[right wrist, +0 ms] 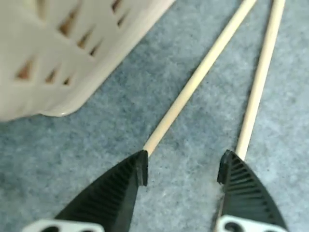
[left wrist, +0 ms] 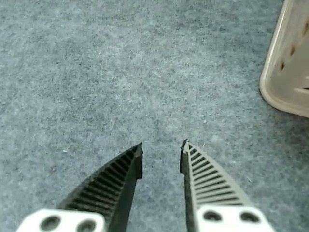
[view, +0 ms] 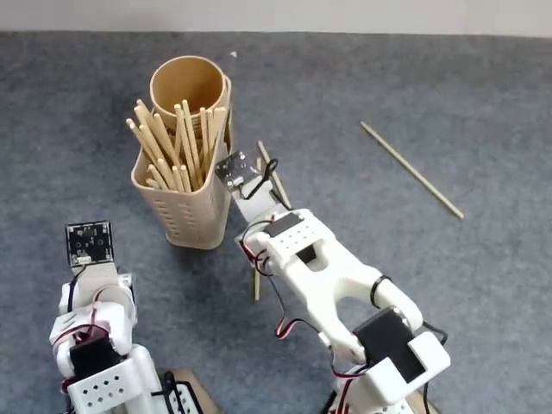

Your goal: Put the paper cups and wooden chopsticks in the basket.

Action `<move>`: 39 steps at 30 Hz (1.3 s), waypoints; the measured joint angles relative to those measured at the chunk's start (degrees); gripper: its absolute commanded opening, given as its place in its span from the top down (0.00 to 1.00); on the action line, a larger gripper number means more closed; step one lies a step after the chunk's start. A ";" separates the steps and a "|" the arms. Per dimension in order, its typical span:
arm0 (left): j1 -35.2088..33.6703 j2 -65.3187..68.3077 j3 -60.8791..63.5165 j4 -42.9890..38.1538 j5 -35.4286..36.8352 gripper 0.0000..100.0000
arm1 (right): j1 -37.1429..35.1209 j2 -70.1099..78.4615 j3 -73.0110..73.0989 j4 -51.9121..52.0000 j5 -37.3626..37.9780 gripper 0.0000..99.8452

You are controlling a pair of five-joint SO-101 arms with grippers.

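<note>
The right gripper point(right wrist: 183, 168) has its jaws spread wide, holding nothing, low over the grey carpet point(view: 448, 95). Two wooden chopsticks lie on the carpet in front of it, running away from the fingertips. The end of one chopstick point(right wrist: 198, 72) sits right at the tip of one finger; the other chopstick point(right wrist: 260, 72) disappears behind the tip of the opposite finger. Whether either one touches a finger cannot be told. Their far ends are cut off in the right wrist view.

Just beside this pair is the basket point(view: 197, 220), pale and perforated, standing on the carpet. A bundle of chopsticks point(view: 177, 147) leans inside it, and a paper cup point(view: 186, 86) stands upright at its far end; the cup's lower part is hidden by the basket wall and the sticks.

From above, the right arm point(view: 332, 276) covers the carpet next to the basket. A short piece of one of the same two chopsticks shows beside the arm, part of the rest hidden under it. One loose chopstick point(view: 412, 170) lies well apart, out on the carpet to the right.

The left gripper point(left wrist: 162, 146) is also parted and holds nothing, over bare carpet, with a corner of the basket near it, cut off at the edge of the left wrist view. From above, the left arm point(view: 90, 332) sits at the near left, its wrist board lying over the fingers.
</note>
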 measured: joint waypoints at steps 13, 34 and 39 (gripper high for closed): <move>0.00 0.00 0.00 0.00 0.00 0.84 | -0.26 -6.77 2.29 1.85 -3.08 0.76; 0.35 0.00 0.00 0.00 0.00 0.84 | -1.58 -21.45 21.27 -9.05 -15.03 0.76; 0.35 0.00 0.00 0.00 0.00 0.84 | -1.67 -21.63 21.27 -9.05 -17.85 0.76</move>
